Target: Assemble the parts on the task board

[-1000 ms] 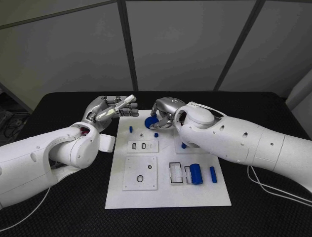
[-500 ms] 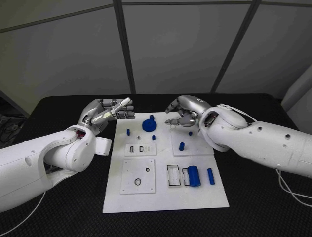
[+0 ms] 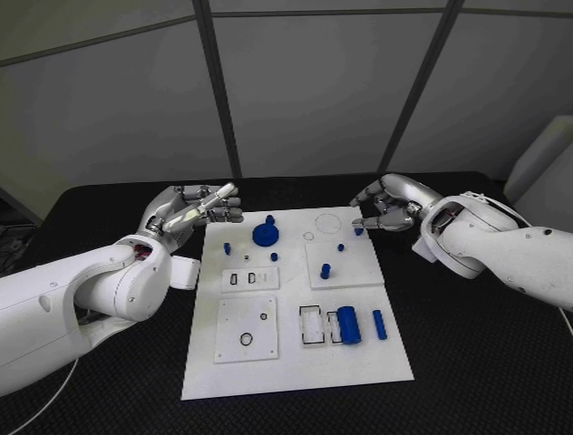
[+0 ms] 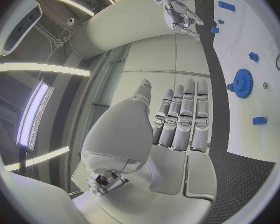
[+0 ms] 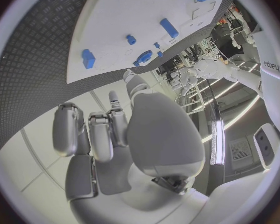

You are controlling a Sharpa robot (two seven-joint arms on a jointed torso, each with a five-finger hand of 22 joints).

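Blue gear [image 3: 265, 235] by left hand [image 3: 195, 207] faces left wrist view.

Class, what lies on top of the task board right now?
On the task board: a blue gear, a large cylinder, a thin rod and small pegs. Neither hand covers it.

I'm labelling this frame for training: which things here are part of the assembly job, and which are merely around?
Part of the job:
- task board
- blue gear
- large blue cylinder
- blue bar
- small blue pegs
- left hand, right hand, both empty

Merely around:
- black table
- grey wall panels
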